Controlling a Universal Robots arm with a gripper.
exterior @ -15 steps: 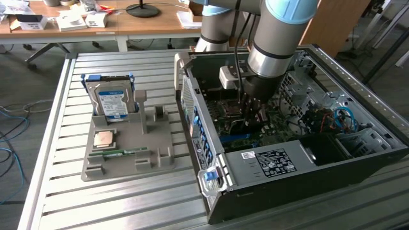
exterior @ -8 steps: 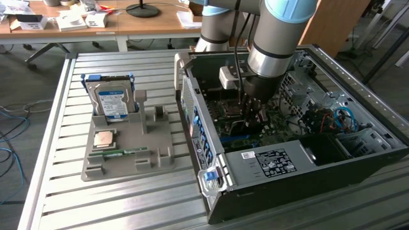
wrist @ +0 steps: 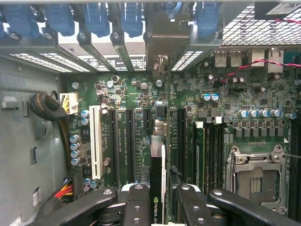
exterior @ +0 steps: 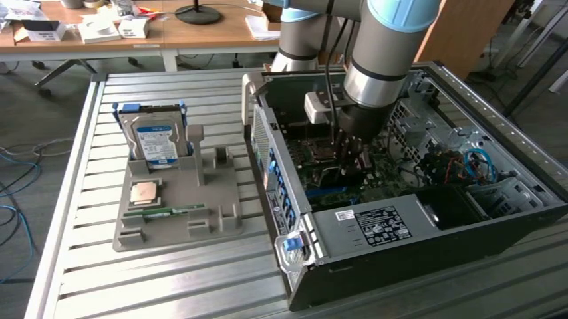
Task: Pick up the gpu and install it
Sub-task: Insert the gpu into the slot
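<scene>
jaws: clamped on gpu (wrist: 157, 181) | gpu: edge-on between them, over motherboard (wrist: 197, 89)

In the wrist view the motherboard (wrist: 136, 94) beyond the pincer (wrist: 160, 195) is sharp and evenly lit. The gpu (wrist: 157, 179) between its fingers (wrist: 136, 202) looks soft, and a grille (wrist: 254, 23) far ahead glares white. In the exterior view, diffuse light pales the counter (exterior: 177, 279), and the case (exterior: 400, 272) lies shadowed inside, beneath the pincer.
</scene>
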